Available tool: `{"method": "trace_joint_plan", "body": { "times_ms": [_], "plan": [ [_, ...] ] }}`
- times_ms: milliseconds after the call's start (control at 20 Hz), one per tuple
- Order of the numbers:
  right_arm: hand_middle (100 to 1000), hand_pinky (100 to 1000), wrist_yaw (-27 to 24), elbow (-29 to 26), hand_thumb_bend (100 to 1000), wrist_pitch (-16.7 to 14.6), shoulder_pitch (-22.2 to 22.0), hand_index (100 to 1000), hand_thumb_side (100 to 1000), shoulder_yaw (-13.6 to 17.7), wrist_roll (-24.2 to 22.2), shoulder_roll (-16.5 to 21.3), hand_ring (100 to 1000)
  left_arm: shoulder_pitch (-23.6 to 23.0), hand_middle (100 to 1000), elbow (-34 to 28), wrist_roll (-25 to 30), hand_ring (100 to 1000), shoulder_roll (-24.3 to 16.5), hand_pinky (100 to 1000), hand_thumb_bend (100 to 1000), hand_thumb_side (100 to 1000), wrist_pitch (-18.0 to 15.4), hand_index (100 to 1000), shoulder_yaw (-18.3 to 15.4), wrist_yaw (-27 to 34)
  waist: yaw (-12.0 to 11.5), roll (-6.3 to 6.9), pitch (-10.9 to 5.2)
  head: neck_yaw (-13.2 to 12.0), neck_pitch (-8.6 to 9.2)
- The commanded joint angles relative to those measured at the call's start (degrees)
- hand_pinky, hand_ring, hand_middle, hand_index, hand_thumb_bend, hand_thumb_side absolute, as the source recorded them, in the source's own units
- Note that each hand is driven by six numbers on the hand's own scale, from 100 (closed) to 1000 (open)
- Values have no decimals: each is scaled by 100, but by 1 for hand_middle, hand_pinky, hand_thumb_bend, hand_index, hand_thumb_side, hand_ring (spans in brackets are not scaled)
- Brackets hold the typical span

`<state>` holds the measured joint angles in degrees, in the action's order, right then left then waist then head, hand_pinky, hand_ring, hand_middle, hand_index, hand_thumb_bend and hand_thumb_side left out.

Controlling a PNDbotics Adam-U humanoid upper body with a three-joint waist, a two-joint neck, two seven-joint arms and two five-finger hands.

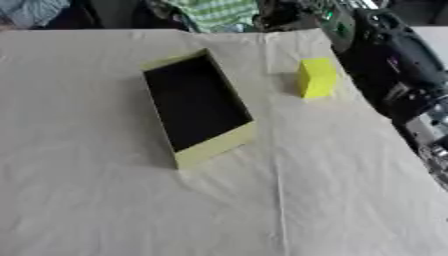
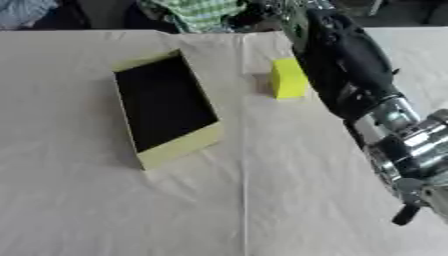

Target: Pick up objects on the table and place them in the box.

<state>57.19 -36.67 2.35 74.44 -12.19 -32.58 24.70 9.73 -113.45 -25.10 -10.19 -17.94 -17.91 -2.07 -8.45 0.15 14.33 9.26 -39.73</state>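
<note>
Beige cloth (image 1: pixel 131 200) is covering the whole table, creased down the middle, and we are looking down on it from the head camera.

Left eye view first: the box (image 1: pixel 214 145) is lying open-topped and askew, pale yellow walls around a dark inside, nothing showing in it. A yellow block (image 1: pixel 316 77) is standing on the cloth to the right of the box, apart from it. The right arm (image 1: pixel 411 65) is coming in along the table's right edge, black up top, silver lower down, and its hand is showing at the top edge of the picture. So the block is sitting just inboard of that arm, untouched, and I judge it is waiting to be picked.

Right eye view now: the same arm is filling more of the picture, and one dark piece of the arm is poking out at the lower right. The right hand is in view at the top, but whether it is spread or curled, I cannot tell; nothing is showing in its grasp. The left hand is not appearing anywhere. Striped fabric at the far edge is too blurred to read.
</note>
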Motion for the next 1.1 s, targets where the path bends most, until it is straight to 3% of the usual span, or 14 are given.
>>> {"method": "trace_joint_plan", "body": {
  "times_ms": [50,400,550,650,700,750,900,950,1000,1050,1100],
  "plan": [
    [910,828,82,-35,156,-13,71,1000,925,95,-92,264,950,13,528,-114,13,542,-169,641,100,819,8,728,-20,4,21,-44,-212,-45,-15],
    [924,833,107,44,133,78,-107,1000,912,180,-131,545,968,-5,528,-114,16,542,-182,640,100,818,24,727,-35,-18,96,-55,-225,-102,-5],
    [920,836,-1,28,188,25,-185,1000,936,188,-189,682,969,-12,528,-114,21,542,-189,640,100,820,38,727,-41,-28,121,-61,-228,-127,0],
    [910,841,-293,-80,269,-127,-244,1000,926,145,-349,781,971,-17,528,-114,29,542,-191,640,100,820,44,726,-40,-34,129,-61,-226,-140,3],
    [905,844,-511,-173,369,-220,-277,1000,910,92,-486,841,972,-18,527,-114,33,542,-194,640,100,820,46,725,-41,-36,133,-60,-225,-146,5],
    [901,845,-729,-282,373,-290,-306,1000,912,23,-643,900,971,-19,528,-114,37,542,-198,640,100,820,47,725,-41,-37,136,-61,-224,-150,4],
    [898,849,-1207,-613,458,-370,-375,1000,844,-171,-1087,1054,973,-19,527,-114,67,541,-205,640,100,820,55,724,-31,-42,144,-67,-225,-141,7],
    [897,853,-1314,-683,473,-373,-396,1000,746,-211,-1222,1084,973,-20,527,-114,77,541,-206,640,100,820,57,723,-30,-42,144,-68,-225,-138,12],
    [897,854,-1407,-742,469,-398,-417,1000,730,-242,-1354,1112,973,-21,526,-114,85,541,-206,640,100,820,58,723,-31,-42,143,-69,-225,-135,15],
    [904,863,-1486,-788,440,-442,-437,1000,606,-265,-1479,1131,978,-20,525,-114,90,541,-207,640,100,819,58,722,-32,-41,140,-70,-224,-136,17],
    [906,866,-1560,-815,435,-508,-458,1000,587,-278,-1622,1149,979,-21,525,-114,95,541,-207,640,100,819,58,722,-33,-41,137,-70,-223,-138,18]
  ]
}}
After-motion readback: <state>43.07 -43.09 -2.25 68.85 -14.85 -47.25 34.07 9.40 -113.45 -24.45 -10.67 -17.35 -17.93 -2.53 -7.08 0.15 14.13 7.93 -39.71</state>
